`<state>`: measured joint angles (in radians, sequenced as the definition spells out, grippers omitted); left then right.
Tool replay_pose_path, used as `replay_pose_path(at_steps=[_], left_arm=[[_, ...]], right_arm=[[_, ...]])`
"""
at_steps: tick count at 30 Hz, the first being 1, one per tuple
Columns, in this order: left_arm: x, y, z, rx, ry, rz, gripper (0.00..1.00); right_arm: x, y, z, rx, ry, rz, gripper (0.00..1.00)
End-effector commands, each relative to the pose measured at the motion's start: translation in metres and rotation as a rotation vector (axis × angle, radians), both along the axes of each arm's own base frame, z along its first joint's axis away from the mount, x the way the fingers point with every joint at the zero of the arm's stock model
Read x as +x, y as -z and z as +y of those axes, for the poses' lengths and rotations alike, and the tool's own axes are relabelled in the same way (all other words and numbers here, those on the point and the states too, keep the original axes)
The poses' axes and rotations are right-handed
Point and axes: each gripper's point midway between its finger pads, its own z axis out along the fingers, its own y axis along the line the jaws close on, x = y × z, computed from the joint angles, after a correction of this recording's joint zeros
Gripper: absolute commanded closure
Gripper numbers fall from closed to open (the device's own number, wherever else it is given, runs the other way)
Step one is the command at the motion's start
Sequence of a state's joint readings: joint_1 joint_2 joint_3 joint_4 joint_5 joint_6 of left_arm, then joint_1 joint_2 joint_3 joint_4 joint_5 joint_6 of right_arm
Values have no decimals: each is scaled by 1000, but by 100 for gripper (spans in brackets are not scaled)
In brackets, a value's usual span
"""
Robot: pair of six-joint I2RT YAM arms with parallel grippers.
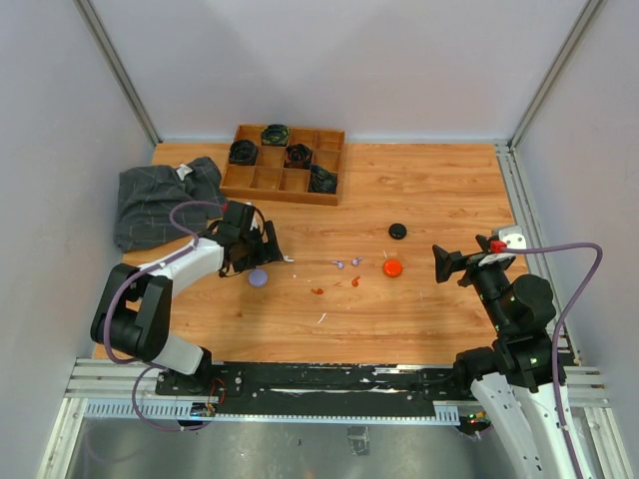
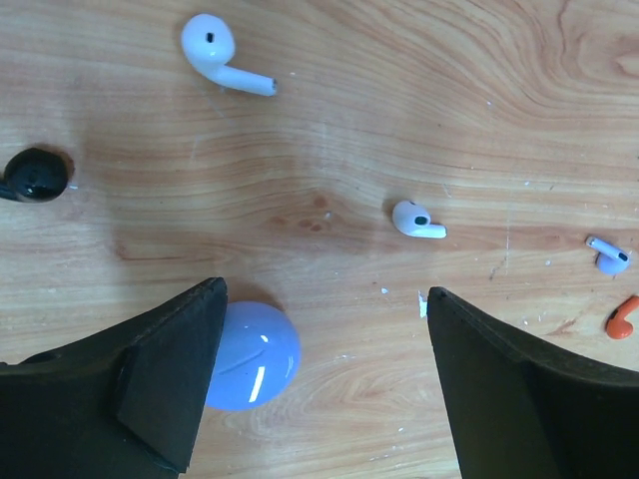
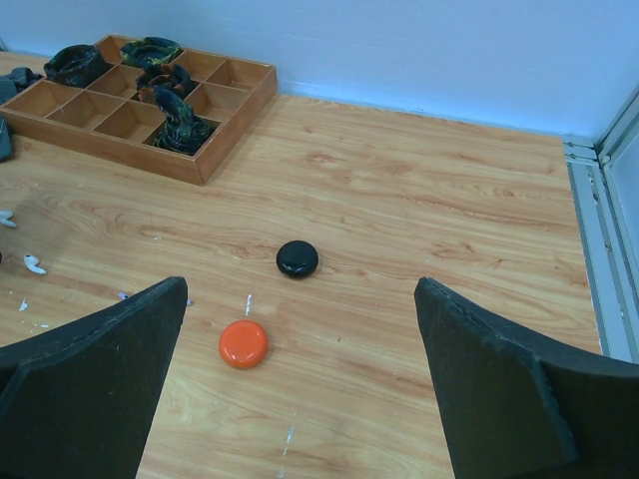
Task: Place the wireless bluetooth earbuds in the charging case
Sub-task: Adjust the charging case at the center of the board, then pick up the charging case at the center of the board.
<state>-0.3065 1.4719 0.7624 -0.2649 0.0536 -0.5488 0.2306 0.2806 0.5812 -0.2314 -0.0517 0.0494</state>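
The earbuds lie loose on the wood. In the left wrist view I see a white earbud (image 2: 215, 50), a smaller pale one (image 2: 414, 220), a lilac one (image 2: 607, 254), an orange-red one (image 2: 624, 317) and a black one (image 2: 38, 175). A lilac round charging case (image 2: 250, 356) (image 1: 258, 278) lies against the inner face of my left gripper's left finger. That left gripper (image 2: 325, 289) (image 1: 262, 259) is open, with its right finger well clear of the case. An orange case (image 3: 244, 343) (image 1: 392, 267) and a black case (image 3: 298, 258) (image 1: 397, 231) lie ahead of my open, empty right gripper (image 3: 302, 294) (image 1: 444, 264).
A wooden compartment tray (image 1: 262, 180) (image 3: 120, 122) holding dark coiled items stands at the back. A grey cloth (image 1: 165, 200) lies at the back left, behind the left arm. A metal rail (image 1: 519, 200) runs along the table's right edge.
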Motion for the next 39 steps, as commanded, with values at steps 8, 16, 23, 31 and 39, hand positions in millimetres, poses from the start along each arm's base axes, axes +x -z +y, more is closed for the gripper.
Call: replay_pose_path(at_steps=[8, 16, 23, 31, 39], left_arm=[[-2, -10, 22, 196, -68, -12, 13], [-16, -11, 41, 243, -240, -12, 14], [-20, -5, 34, 280, -278, -26, 20], [-22, 4, 31, 338, -275, -27, 27], [-30, 16, 26, 361, -255, -2, 30]], right_arm=[[2, -4, -2, 13, 17, -24, 2], [2, -4, -4, 16, 26, -23, 2], [2, -4, -4, 17, 29, -23, 1], [3, -3, -3, 16, 28, -20, 1], [3, -4, -2, 17, 20, -22, 1]])
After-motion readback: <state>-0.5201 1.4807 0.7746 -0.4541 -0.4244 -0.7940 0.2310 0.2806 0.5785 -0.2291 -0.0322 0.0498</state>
